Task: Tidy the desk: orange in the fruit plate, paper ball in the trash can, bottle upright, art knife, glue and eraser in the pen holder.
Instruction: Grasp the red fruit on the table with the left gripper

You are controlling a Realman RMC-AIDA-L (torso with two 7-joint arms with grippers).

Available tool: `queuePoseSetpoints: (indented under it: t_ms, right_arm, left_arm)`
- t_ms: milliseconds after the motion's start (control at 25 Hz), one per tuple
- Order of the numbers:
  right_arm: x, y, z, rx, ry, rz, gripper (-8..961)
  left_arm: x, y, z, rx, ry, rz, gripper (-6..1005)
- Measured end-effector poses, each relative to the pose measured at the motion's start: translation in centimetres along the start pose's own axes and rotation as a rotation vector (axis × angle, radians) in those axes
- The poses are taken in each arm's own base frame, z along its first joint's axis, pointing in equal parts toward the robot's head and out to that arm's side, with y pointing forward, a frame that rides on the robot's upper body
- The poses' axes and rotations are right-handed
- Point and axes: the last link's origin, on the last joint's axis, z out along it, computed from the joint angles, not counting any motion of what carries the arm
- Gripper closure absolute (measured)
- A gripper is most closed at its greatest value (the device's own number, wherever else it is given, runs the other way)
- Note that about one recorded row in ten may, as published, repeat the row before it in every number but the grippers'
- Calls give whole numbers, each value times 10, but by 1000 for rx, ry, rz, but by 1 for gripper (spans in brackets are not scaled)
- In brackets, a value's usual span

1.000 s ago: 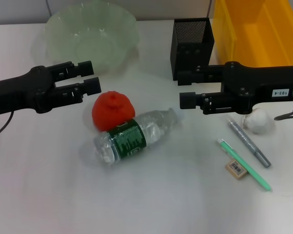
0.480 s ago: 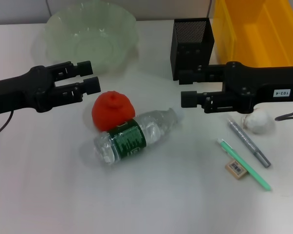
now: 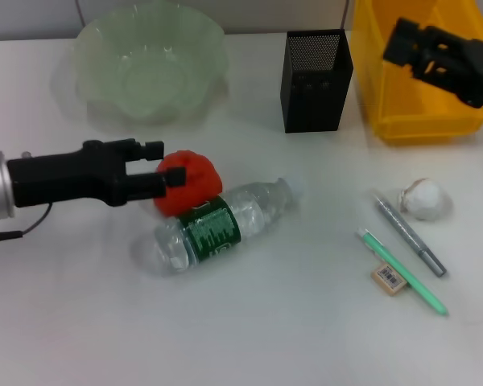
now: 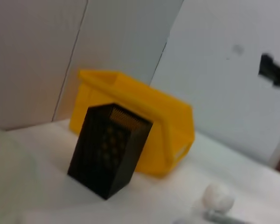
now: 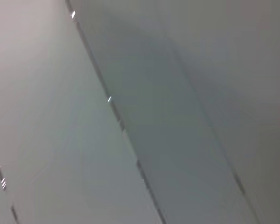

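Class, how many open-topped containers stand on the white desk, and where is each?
3: the pale-green wavy-rimmed bowl at far left, the black mesh cup mid-back, the yellow plastic bin at far right. None seems hidden.

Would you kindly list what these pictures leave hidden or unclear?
- Head view: the left gripper covers the orange's near side, so contact is unclear.
- Head view: the right gripper is blurred over the trash can.
- Right wrist view: only blank grey surfaces.
- Eraser sticker print is too small.
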Motion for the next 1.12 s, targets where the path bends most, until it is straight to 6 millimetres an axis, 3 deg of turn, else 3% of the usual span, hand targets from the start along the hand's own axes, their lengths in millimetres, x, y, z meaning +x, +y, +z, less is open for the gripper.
queuePoseSetpoints:
  t_ms: [400, 1120]
  right_arm:
    - [6, 2, -4, 5, -12, -3, 240]
    - [20, 7, -9, -8, -16, 41, 239]
  left_arm:
    - [-12, -13, 13, 115, 6, 99, 274]
    - [-21, -12, 39, 111, -47, 138, 273]
